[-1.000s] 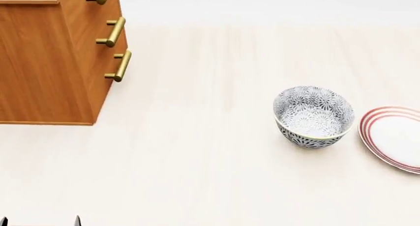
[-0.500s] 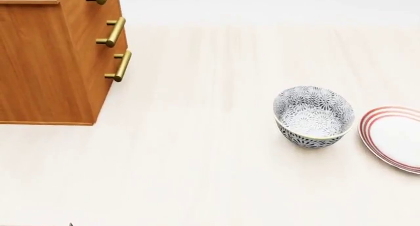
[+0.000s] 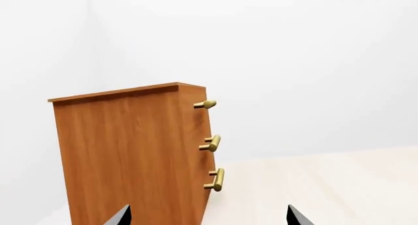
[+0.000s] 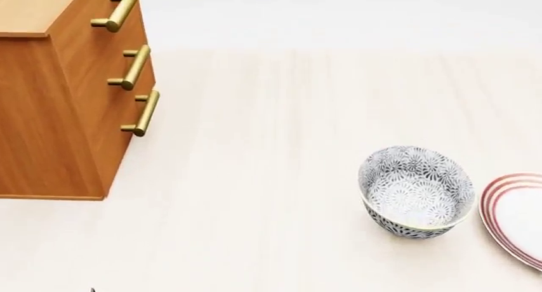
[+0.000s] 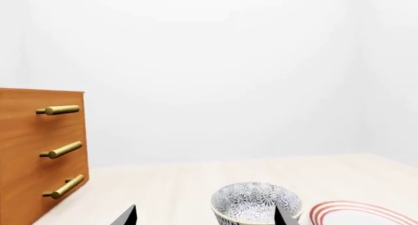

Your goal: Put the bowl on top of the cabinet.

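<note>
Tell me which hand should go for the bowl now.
Right, probably. The bowl sits ahead of the right hand and off to the right, beyond its open fingertips. The left hand faces the cabinet instead.

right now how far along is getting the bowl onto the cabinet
Nothing is done yet. The floral bowl sits upright on the pale wooden table, beside the red-ringed plate and well apart from the cabinet. Neither gripper holds anything: the right gripper is open with the bowl ahead of it, the left gripper is open facing the cabinet. Grasping, lifting and placing all remain.
</note>
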Robot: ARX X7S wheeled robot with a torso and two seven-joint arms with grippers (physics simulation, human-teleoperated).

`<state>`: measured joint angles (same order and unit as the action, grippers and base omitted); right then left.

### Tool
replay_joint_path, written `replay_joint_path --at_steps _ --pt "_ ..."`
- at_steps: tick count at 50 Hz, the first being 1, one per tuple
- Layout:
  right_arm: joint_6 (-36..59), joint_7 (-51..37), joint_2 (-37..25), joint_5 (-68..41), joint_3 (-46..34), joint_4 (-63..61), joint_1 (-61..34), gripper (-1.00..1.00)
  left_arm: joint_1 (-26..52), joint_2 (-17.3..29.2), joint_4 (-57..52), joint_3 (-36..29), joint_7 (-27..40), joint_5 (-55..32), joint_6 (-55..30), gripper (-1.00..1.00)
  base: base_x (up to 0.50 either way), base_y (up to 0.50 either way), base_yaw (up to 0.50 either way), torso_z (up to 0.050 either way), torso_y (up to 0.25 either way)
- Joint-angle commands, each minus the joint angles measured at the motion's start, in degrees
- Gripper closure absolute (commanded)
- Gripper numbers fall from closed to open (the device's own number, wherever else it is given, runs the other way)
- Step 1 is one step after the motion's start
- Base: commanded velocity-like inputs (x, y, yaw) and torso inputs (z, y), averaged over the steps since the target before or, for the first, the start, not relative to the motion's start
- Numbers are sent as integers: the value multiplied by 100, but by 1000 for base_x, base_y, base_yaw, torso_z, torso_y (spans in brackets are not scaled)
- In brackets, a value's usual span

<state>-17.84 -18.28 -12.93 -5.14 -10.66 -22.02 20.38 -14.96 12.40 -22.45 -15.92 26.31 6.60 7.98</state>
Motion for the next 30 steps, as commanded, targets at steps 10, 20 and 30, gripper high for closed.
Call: replay_joint_path --at_steps 10,20,30 --pt "-51 -79 -51 12 -48 18 -2 -100 -17 60 3 -52 116 29 94 -100 404 0 0 0 0" --pt "-67 -116 -74 12 -69 27 -12 -100 0 92 15 -79 136 5 104 -100 407 0 0 0 0" --pt "-73 -150 -100 16 -91 33 -19 -100 27 121 30 -94 156 -31 98 -100 404 0 0 0 0"
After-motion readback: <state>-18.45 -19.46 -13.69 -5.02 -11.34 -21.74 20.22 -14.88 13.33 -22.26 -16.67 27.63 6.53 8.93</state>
